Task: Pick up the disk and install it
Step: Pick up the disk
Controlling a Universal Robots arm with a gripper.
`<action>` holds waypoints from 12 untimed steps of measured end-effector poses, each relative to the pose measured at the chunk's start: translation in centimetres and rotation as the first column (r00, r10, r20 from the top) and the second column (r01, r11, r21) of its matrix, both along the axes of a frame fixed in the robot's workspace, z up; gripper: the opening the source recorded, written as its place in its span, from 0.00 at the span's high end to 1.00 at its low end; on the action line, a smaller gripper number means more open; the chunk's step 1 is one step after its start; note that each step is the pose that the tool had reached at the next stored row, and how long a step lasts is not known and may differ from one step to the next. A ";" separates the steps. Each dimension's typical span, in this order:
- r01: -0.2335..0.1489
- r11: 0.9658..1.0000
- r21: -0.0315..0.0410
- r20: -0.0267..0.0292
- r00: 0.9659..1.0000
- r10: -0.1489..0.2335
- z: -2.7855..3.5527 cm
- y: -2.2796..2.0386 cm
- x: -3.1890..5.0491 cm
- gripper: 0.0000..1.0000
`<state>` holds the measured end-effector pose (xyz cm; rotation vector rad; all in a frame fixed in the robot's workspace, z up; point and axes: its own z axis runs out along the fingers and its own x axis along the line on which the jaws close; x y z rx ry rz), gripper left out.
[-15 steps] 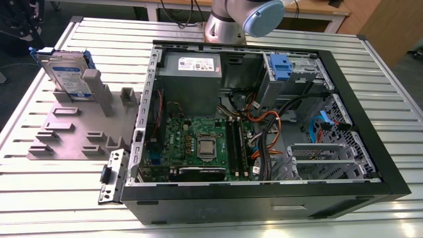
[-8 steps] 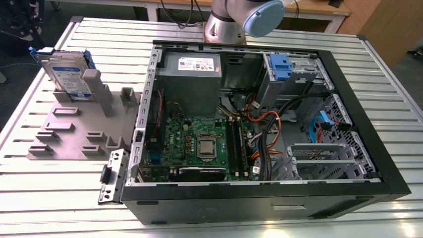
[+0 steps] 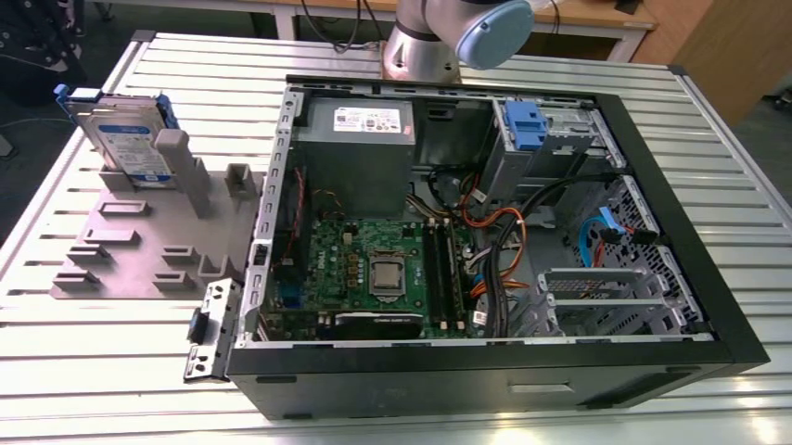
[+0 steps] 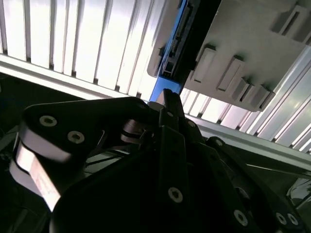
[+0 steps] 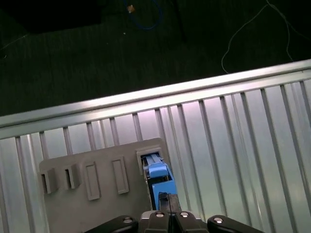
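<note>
My end effector [image 5: 168, 200] is closed, fingertips pressed together with nothing between them, in line with the blue edge of the disk [image 5: 158, 174]. The disk stands upright in a grey holder [image 3: 136, 250] on the surface [image 3: 198, 65], to the exterior view's left of the open computer case [image 3: 693, 232].

At the exterior view's left, the flat silver hard disk with a blue plastic frame [image 3: 124, 139] stands on edge at the far end of the grey plastic holder block [image 3: 136, 269]. A tall grey post [image 3: 185, 176] rises just beside it on the right, so you find open air above it and to its left. The ribbed metal table [image 3: 74, 362] near the holder lies bare. Inside the open black computer case [image 3: 495, 371], orange and black cables [image 3: 489, 222] crowd the middle. The grey metal drive cage [image 3: 569, 139] sits far right, with the silver arm base [image 3: 427, 46] standing just behind the case.
</note>
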<state>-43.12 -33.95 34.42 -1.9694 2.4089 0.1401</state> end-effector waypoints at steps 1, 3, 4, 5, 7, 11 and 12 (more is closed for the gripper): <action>-0.018 1.000 0.000 0.000 1.000 0.018 -0.05 0.00 0.00 0.89; -0.053 0.999 0.000 0.000 0.999 0.053 -0.11 0.00 0.00 0.89; -0.068 0.998 0.000 0.001 0.998 0.068 -0.12 0.00 0.00 0.89; -0.077 0.997 0.000 0.002 0.997 0.077 -0.13 -0.01 0.00 0.89; -0.089 0.996 -0.001 0.012 0.996 0.089 -0.16 -0.01 0.00 0.89; -0.094 0.996 -0.001 0.015 0.996 0.094 -0.18 -0.01 0.00 0.89; -0.094 0.996 -0.001 0.015 0.995 0.094 -0.18 -0.01 0.00 0.89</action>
